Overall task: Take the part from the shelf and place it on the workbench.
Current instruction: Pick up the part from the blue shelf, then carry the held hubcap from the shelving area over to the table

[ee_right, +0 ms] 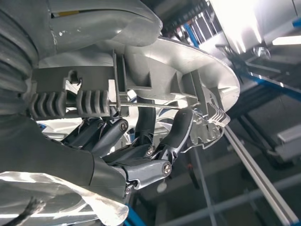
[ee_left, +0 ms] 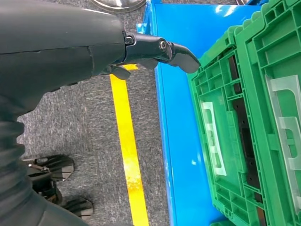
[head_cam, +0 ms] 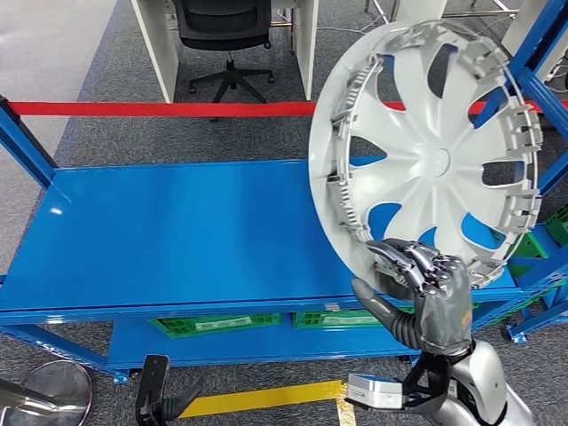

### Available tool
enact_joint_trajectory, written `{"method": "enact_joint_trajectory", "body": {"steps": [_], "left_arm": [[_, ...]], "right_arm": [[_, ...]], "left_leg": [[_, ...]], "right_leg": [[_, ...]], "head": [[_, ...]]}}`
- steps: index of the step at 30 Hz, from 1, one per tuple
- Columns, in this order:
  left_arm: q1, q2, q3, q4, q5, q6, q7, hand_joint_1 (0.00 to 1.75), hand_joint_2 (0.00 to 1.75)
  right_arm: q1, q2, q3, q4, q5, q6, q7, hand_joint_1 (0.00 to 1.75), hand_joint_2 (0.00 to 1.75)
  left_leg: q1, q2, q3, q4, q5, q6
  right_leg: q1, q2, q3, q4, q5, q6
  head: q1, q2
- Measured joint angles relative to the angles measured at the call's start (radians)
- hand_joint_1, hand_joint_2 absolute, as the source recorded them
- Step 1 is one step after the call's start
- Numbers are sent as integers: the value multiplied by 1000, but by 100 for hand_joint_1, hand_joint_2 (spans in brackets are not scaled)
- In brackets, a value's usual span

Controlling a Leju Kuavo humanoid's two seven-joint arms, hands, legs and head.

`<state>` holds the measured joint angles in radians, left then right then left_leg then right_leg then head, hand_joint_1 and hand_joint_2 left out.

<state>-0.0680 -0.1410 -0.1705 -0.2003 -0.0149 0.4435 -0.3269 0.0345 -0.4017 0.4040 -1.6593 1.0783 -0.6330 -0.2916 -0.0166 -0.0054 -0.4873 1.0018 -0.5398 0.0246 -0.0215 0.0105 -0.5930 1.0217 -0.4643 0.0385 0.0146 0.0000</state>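
Plainly, right hand (head_cam: 429,288) grips round ribbed grey plastic hubcap (head_cam: 429,151)

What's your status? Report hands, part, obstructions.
Right robot hand grips the wheel cover at its lower rim, lifted above the blue shelf. Left robot hand holds nothing, near green crates. Nothing seen blocking.

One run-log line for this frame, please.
phase: carry | right hand: grips hubcap by lower rim, raised above blue shelf | left hand: holds nothing, near green crate
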Motion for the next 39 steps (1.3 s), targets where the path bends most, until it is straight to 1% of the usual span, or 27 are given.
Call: {"method": "enact_joint_trajectory", "body": {"steps": [6, 16, 19, 21, 22, 23, 24, 25, 26, 27, 28, 29, 30, 31, 32, 33, 34, 35, 36, 37, 38, 39], "left_arm": [[-1, -3, 0, 0, 0, 0, -12, 0, 175], [-1, -2, 0, 0, 0, -1, -18, 0, 175], [-1, 0, 0, 0, 0, -2, -18, 0, 175], [-1, 1, 0, 0, 0, -4, -18, 0, 175], [-2, 1, 0, 0, 0, -4, -18, 0, 175], [-2, 1, 0, 0, -1, -5, -18, 0, 175], [-4, 0, 0, 0, -1, -6, -18, 0, 175], [-5, 0, 0, 0, -2, -7, -18, 0, 175], [-6, -1, 0, 0, -2, -7, -18, 0, 175], [-6, -1, 0, 0, -3, -7, -18, 0, 175], [-6, -1, 0, 0, -3, -8, -18, 0, 175], [-5, -2, 0, 0, -3, -8, -18, 0, 175], [-5, -2, 0, 0, -3, -8, -18, 0, 175], [-5, -2, 0, 0, -3, -8, -18, 0, 175], [-6, -3, 0, 0, -4, -8, -18, 0, 175], [-6, -4, 0, 0, -4, -8, -18, 0, 175], [-6, -4, 0, 0, -5, -8, -18, 0, 175], [-6, -5, 0, 0, -5, -8, -18, 0, 175], [-6, -5, 0, 0, -5, -8, -18, 0, 175], [-6, -6, 0, 0, -6, -8, -18, 0, 175], [-6, -6, 0, 0, -6, -8, -18, 0, 175], [-6, -6, 0, 0, -6, -8, -18, 0, 175]], "right_arm": [[2, 0, 0, -15, 12, -32, -4, 175, 175], [1, 1, 15, -16, 8, -33, -8, 175, 175], [-1, 1, 20, -16, 4, -32, -12, 175, 175], [-5, 1, 22, -16, 0, -31, -15, 175, 175], [-7, 1, 23, -16, -2, -31, -16, 175, 175], [-9, 1, 24, -16, -5, -31, -18, 175, 175], [-12, 1, 24, -16, -8, -31, -19, 175, 175], [-14, 1, 25, -16, -10, -31, -19, 175, 175], [-16, 1, 25, -15, -11, -31, -20, 175, 175], [-17, 1, 26, -15, -11, -31, -21, 175, 175], [-17, 1, 28, -15, -10, -31, -22, 175, 175], [-16, 1, 30, -15, -10, -31, -22, 175, 175], [-16, 1, 31, -15, -10, -31, -23, 175, 175], [-16, 1, 33, -15, -10, -32, -24, 175, 175], [-16, 1, 33, -15, -10, -32, -24, 175, 175], [-17, 1, 34, -15, -10, -32, -25, 175, 175], [-17, 1, 34, -16, -10, -33, -25, 175, 175], [-17, 1, 34, -16, -10, -33, -25, 175, 175], [-17, 1, 34, -16, -10, -33, -26, 175, 175], [-17, 1, 34, -16, -10, -33, -26, 175, 175], [-16, 1, 34, -16, -10, -33, -26, 175, 175], [-17, 1, 34, -16, -10, -33, -26, 175, 175]], "left_leg": [[0, 0, 0, 0, 0, 0], [-5, 0, 0, 3, -1, 2], [-8, 0, -2, 7, -2, 7], [-10, 0, -4, 11, 1, 12], [-9, 0, -5, 9, 6, 18], [-7, 1, -4, 3, 14, 25], [-4, 2, -5, -4, 21, 32], [-1, 4, -7, -11, 28, 39], [0, 5, -9, -13, 33, 42], [-1, 5, -13, -13, 35, 44], [-2, 5, -16, -12, 36, 44], [-2, 5, -17, -10, 36, 44], [-2, 5, -18, -9, 35, 43], [-2, 4, -18, -8, 33, 41], [-2, 4, -17, -6, 31, 38], [-3, 3, -18, -5, 29, 34], [-3, 3, -20, -3, 28, 29], [-4, 3, -22, -1, 28, 23], [-4, 3, -26, 1, 29, 19], [-5, 3, -28, 3, 29, 14], [-4, 2, -30, 7, 26, 8], [-4, 2, -36, 19, 16, 2]], "right_leg": [[0, 0, 0, 0, 0, 0], [-6, 0, 0, -1, 2, 2], [-8, 0, 0, -1, 4, 6], [-10, 0, 0, -2, 9, 12], [-9, 0, 0, -4, 12, 17], [-9, -1, -4, -3, 9, 21], [-8, -1, -12, 9, -5, 22], [-7, -2, -26, 41, -29, 22], [-6, -3, -49, 94, -63, 21], [-5, -4, -75, 162, -97, 21], [-5, -4, -100, 226, -121, 21], [-5, -4, -114, 268, -129, 22], [-5, -5, -112, 271, -116, 22], [-6, -6, -92, 235, -85, 22], [-6, -7, -59, 168, -49, 21], [-6, -8, -22, 104, -26, 19], [-3, -9, 7, 52, -14, 16], [-1, -10, 25, 21, -14, 12], [2, -9, 33, 12, -22, 7], [3, -9, 32, 4, -24, 2], [0, -9, 32, 0, -26, -4], [-2, -9, 33, -4, -27, -10]], "head": [[0, 0], [0, 0], [0, 0], [0, 0], [0, 0], [0, 0], [1, 0], [3, 0], [4, 0], [5, 0], [6, 0], [6, 0], [6, 0], [6, 0], [6, 0], [6, 0], [6, 0], [6, 0], [6, 0], [6, 0], [7, 0], [5, 0]]}}
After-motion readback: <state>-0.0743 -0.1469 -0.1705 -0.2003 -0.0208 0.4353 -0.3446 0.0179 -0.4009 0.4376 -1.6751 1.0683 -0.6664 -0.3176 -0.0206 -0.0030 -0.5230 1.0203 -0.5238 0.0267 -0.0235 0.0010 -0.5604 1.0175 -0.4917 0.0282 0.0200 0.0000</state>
